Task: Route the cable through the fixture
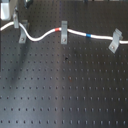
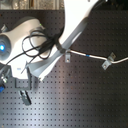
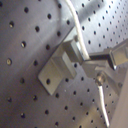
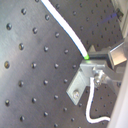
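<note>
1. The cable (image 1: 75, 32) is lying across the far part of the black counter (image 1: 65, 95) full of little holes, running from the first exterior view's left to its right.
2. In the first exterior view the cable is passing three small gray clips: a left clip (image 1: 22, 33), a middle clip (image 1: 64, 31) and a right clip (image 1: 115, 40).
3. The red band (image 1: 61, 29) is sitting right at the middle clip, and the blue band (image 1: 89, 35) is lying between the middle clip and the right clip.
4. It looks like the cable is already going through the middle clip and reaching the right clip, so I think most of the job is done.
5. In both wrist views the hand (image 3: 102, 62) is working close to the cable, right beside a clip (image 3: 60, 67).
6. In the first wrist view the white cord is running past the clip and on between the dark fingers (image 3: 107, 55).
7. The fingers look close together around the cord, but I cannot tell for sure if they are squeezing it.
8. What is left, I think, is seating the cable in this clip and letting go.
</note>
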